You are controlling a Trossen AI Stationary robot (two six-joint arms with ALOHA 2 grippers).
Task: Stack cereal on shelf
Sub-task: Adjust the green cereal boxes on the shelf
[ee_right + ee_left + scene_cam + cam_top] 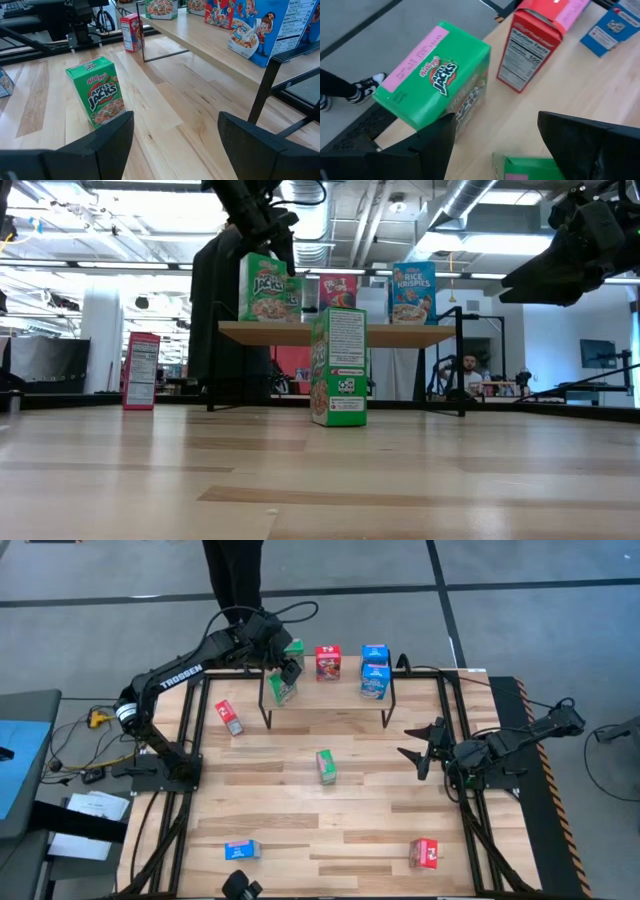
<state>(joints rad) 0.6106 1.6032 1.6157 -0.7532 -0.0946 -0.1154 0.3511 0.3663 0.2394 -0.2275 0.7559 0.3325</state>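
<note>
A wooden slatted counter seen from above, with a low light-wood shelf on thin black legs near its far edge.

The left arm reaches over the shelf's left end. Its left claw hangs above a green Apple Jacks box on the shelf, and its fingers stand apart, holding nothing. In the left wrist view, a tilted green box lies between and beyond the two dark fingers, with a second green box showing just below the claw and a red box standing upright beside them. I cannot tell whether the tilted green box rests flat on the shelf.

Farther right on the shelf stand a red cereal box and two blue Rice Krispies boxes, one close behind the other.

Four boxes stand or lie on the counter off the shelf. A green Apple Jacks box stands upright near the middle of the counter. A red box sits to the left of the shelf. A blue box lies near the front left corner, and another red box near the front right.

The right arm waits at the counter's right side, its right claw open and empty, pointing toward the middle green box, which shows in the right wrist view ahead of its fingers, well apart from them.

A person in dark clothes stands beyond the counter's far edge, behind the left arm.
</note>
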